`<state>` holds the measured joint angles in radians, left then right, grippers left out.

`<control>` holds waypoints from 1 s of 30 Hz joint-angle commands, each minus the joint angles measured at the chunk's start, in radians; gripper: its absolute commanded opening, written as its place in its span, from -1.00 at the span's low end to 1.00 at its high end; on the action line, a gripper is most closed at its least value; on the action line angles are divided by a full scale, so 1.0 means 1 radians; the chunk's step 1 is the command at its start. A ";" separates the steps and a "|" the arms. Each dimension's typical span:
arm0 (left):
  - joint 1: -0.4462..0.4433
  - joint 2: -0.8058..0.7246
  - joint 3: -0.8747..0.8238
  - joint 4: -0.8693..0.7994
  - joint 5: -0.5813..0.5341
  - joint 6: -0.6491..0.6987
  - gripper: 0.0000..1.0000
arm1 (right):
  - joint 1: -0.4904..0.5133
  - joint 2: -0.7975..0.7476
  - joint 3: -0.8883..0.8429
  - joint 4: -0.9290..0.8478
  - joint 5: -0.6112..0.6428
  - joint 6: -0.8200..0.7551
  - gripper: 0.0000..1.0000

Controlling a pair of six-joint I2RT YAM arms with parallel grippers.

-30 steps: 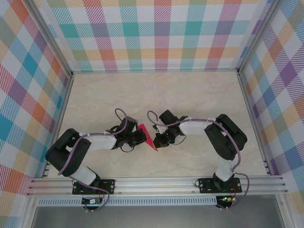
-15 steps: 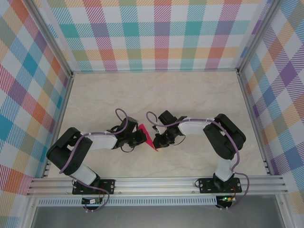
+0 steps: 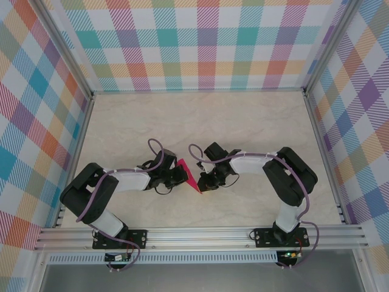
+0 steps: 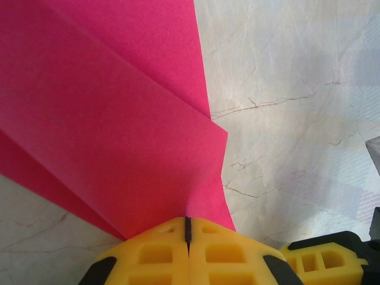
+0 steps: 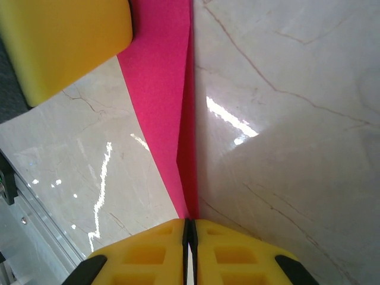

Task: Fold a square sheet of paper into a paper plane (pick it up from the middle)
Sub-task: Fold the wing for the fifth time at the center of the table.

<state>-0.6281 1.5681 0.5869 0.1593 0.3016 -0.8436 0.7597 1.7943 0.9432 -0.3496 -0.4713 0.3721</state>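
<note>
Little has moved bar a slight right-arm shift: left hand [image 4: 187, 228] clamps the plane's [image 4: 107, 119] layered edge, right hand [image 5: 190, 228] pinches its tip, likely steadying the folds flat on the desk [image 4: 297, 89].

**One camera overhead, two at the wrists**

The top view looks steeply down from above and behind the arm bases and takes in the whole desk [image 3: 243, 121]. Each wrist camera sits very close, looking out past its own yellow fingertips: left pincer [image 4: 187, 228], right pincer [image 5: 190, 228]. All three views share the pink paper [image 3: 187, 175] mid-desk.
</note>
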 commanded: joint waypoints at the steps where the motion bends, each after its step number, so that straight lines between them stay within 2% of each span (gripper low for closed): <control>1: -0.007 0.026 0.010 -0.050 -0.027 0.013 -0.97 | 0.004 0.038 -0.006 -0.046 0.022 -0.022 -0.77; 10: -0.008 0.024 0.008 -0.052 -0.029 0.011 -0.96 | 0.009 0.061 0.023 -0.069 0.019 -0.027 -0.78; 19: -0.007 0.023 0.007 -0.061 -0.034 0.013 -0.96 | 0.011 -0.042 -0.011 -0.074 -0.004 -0.039 -0.77; 30: -0.007 0.022 0.008 -0.063 -0.033 0.011 -0.96 | 0.032 0.042 0.010 -0.106 0.046 -0.050 -0.80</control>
<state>-0.6281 1.5688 0.5880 0.1581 0.3019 -0.8436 0.7734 1.7988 0.9478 -0.3882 -0.4557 0.3496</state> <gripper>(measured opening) 0.040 0.103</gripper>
